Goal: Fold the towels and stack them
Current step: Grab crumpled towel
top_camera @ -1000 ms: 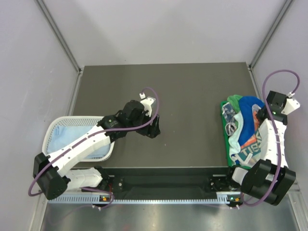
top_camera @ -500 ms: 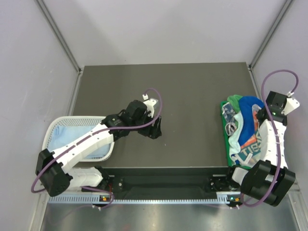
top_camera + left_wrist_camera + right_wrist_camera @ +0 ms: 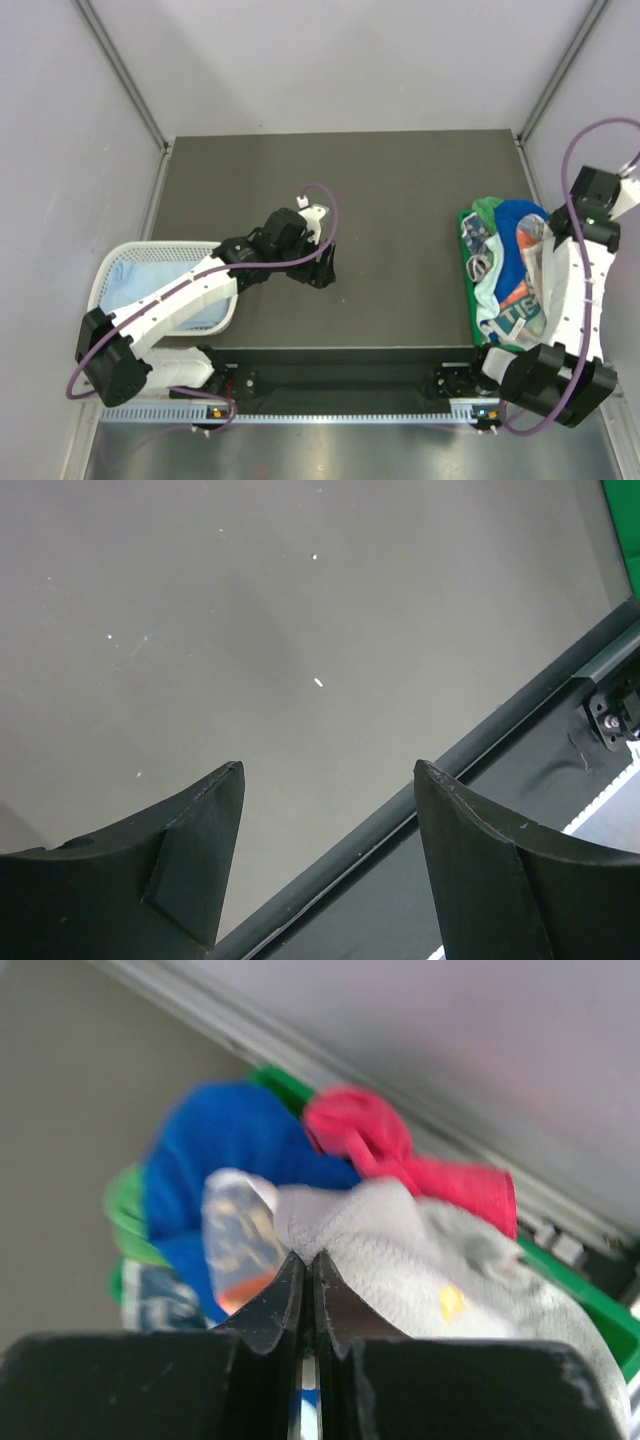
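Grey towel [image 3: 400, 1260] is pinched between the fingers of your right gripper [image 3: 308, 1258], just above the pile [image 3: 495, 270] at the right edge of the table [image 3: 400, 190]. Your left gripper [image 3: 328, 768], jaws spread and empty, sits mid-table, well apart.

Lab test cell (bare grey walls [image 3: 350, 60])

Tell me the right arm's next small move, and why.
Probably lift the right gripper and carry the grey towel to the table: its jaws are shut on a fold, the rest lies on the pile in the tray, and the left gripper hovers open well away from it.
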Controlling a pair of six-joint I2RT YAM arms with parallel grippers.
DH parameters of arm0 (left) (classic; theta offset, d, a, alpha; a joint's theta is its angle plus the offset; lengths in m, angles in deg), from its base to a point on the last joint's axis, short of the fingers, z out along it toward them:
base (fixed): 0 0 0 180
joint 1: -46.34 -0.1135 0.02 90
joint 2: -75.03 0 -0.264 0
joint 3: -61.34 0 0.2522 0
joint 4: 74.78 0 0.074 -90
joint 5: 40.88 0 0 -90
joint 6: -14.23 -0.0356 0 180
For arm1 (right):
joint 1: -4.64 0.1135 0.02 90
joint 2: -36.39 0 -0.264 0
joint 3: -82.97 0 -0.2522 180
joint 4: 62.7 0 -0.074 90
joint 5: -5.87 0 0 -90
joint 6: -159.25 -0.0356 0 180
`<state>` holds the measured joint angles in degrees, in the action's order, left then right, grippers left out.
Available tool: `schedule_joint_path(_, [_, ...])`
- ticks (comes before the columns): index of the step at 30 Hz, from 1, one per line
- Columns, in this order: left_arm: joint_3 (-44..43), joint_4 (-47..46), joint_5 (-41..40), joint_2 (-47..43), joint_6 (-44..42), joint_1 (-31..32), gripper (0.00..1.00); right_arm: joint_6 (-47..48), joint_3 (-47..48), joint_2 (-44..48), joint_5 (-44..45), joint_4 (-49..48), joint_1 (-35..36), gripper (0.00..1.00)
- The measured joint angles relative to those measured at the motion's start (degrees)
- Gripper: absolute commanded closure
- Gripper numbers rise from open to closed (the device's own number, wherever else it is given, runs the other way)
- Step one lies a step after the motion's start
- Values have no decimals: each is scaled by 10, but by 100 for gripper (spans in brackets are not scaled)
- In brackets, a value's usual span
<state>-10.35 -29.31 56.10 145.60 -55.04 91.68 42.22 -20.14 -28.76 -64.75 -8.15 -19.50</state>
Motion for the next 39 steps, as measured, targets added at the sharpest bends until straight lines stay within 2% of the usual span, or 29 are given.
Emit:
schedule_joint_path(6, [0, 0, -4, 0, -1, 0, 27, 0, 200, 15, 1, 40, 0, 100])
schedule_joint_path(12, [0, 0, -8, 0, -2, 0, 27, 0, 322, 14, -16, 83, 0, 100])
schedule_joint_path(23, [-2, 0, -36, -2, -3, 0, 27, 2, 572, -80, -58, 133, 17, 100])
schedule_joint_path(29, [-2, -1, -51, -10, -3, 0, 27, 0, 599, -93, -60, 135, 42, 100])
schedule_joint_path(32, [-2, -1, -55, -10, -3, 0, 26, 2, 597, -101, -57, 131, 82, 100])
schedule_joint_path(39, [-27, 1, -105, -10, 11, 0, 23, 31, 588, -146, -64, 27, 235, 100])
